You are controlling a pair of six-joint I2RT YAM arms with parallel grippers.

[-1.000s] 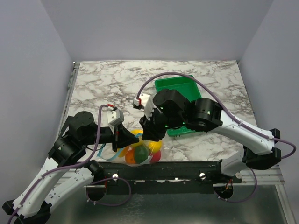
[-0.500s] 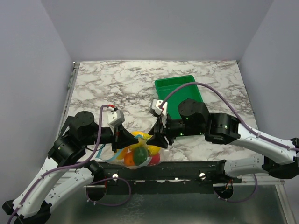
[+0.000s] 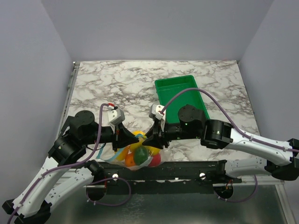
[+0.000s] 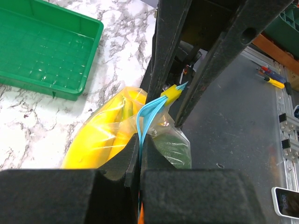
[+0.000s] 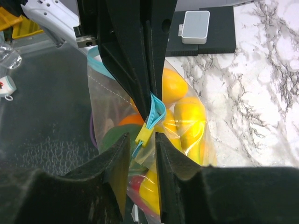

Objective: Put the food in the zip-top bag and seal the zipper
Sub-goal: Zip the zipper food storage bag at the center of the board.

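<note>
The zip-top bag [image 3: 139, 155] sits at the 6 o'clock edge of the marble bench [image 3: 112, 88], filled with the food [image 5: 187, 116]: oranges, lemons, a banana [image 4: 98, 135], a dark green piece [image 5: 117, 137] and a red piece. Its mouth is lifted between the two arms. The left claw [image 4: 140, 161], at the bag's 9 o'clock side, is clamped tight on the zipper [image 4: 145, 116], the light blue strip pinched flat between its pads. The right claw [image 5: 142, 144], at the bag's 3 o'clock side, stands narrowly parted, with the strip's yellow tab [image 5: 145, 135] in the gap; whether its pads touch the tab cannot be told. A green tray [image 3: 180, 91] lies toward 2 o'clock from the bag.
</note>
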